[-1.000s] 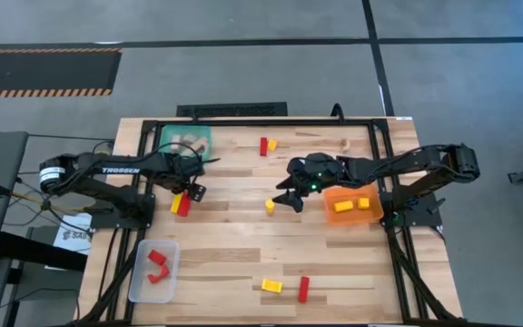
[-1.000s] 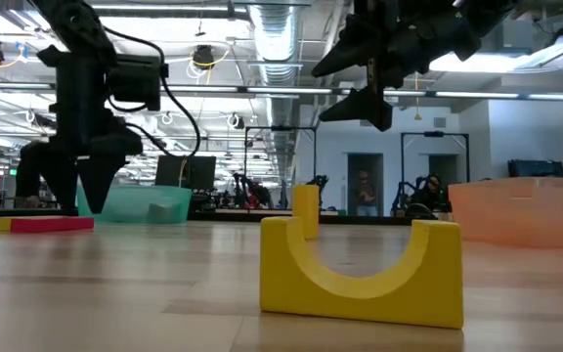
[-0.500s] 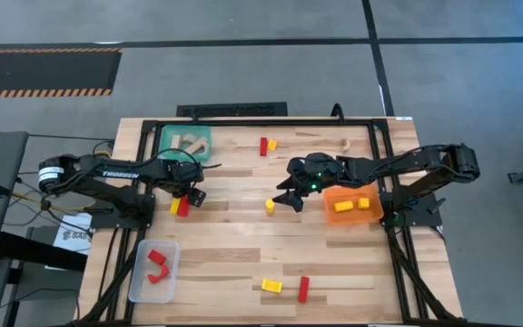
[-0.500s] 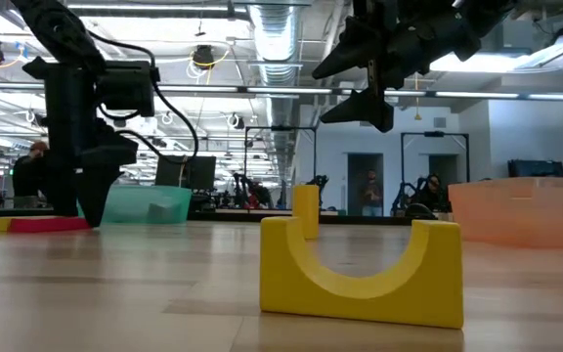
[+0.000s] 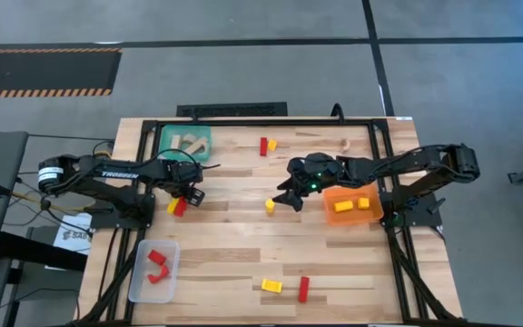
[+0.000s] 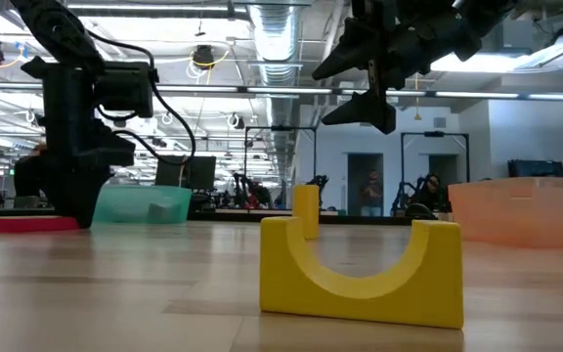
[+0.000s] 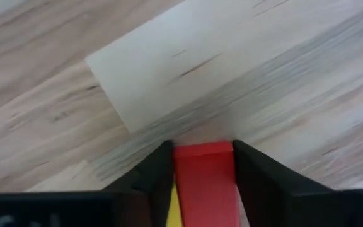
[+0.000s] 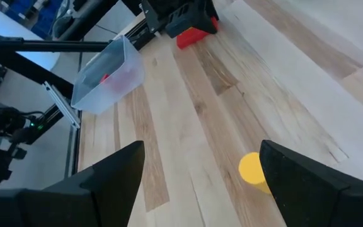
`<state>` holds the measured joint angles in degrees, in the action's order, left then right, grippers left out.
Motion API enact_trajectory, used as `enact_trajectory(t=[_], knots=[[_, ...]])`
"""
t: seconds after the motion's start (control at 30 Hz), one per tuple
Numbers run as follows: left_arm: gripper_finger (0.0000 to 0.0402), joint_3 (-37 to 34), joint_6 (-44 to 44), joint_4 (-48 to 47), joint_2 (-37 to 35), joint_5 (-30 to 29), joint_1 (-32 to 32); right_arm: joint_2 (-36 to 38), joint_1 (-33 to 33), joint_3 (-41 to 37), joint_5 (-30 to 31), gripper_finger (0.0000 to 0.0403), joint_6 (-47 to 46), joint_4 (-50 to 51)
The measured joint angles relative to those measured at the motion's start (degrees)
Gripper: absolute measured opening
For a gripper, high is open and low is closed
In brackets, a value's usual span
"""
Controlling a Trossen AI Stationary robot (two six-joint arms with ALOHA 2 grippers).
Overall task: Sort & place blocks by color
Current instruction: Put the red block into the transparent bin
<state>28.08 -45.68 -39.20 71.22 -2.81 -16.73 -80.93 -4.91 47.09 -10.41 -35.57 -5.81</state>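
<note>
Closing on the red block [image 7: 203,180], we want the left gripper [image 5: 185,193] square and low, both fingers [image 7: 156,180] flat against its long sides, the yellow block [image 7: 172,211] beside it left out. Red block: glossy brick, lying flat on the table [image 5: 243,245] between the narrowed fingers, grip not yet sure. Right gripper [image 5: 287,200]: spread wide, empty, hovering high up, to the side of 1 yellow cylinder [image 5: 269,207].

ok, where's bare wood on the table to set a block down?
Free: the middle strip between the clear plastic tray and the yellow arch block; also below the orange tray. Crowded: around the left end effector.
</note>
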Motion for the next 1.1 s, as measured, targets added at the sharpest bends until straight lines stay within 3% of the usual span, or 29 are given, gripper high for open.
enact_trajectory(t=[0.1,0.3,0.43,0.6,0.73,0.87,0.97,1.1], knots=[[0.0095,0.48,0.23,-0.10,-0.05,-0.07,0.00,0.00,0.00,0.00,0.00,0.0333,-0.05,0.01],[0.0095,6.21,3.50,4.24,0.15,0.56,-0.29,0.02,-0.07,0.00,0.00,0.0333,-2.13,0.32],[0.0095,14.77,6.20,6.24,0.13,5.39,-0.12,0.04,-0.48,0.00,-0.13,0.0333,-0.61,2.66],[0.0099,27.04,3.09,-10.99,-0.62,11.94,6.93,0.04,-1.24,0.00,-3.13,0.0333,1.57,5.12],[0.0099,32.23,-11.72,-22.82,-3.21,6.47,20.21,0.04,-1.14,0.02,-3.43,0.0333,6.20,5.82],[0.0097,30.26,-38.54,-25.82,-5.73,-1.43,36.75,0.04,-1.14,0.02,-3.48,0.0333,10.76,5.53],[0.0098,28.53,-55.14,-25.75,-5.44,-3.62,48.16,0.04,-1.14,0.02,-3.48,0.0333,12.97,5.40],[0.0098,26.86,-67.75,-26.17,-2.82,-3.65,58.98,0.04,-0.84,0.02,-3.55,0.0333,11.17,5.46]])
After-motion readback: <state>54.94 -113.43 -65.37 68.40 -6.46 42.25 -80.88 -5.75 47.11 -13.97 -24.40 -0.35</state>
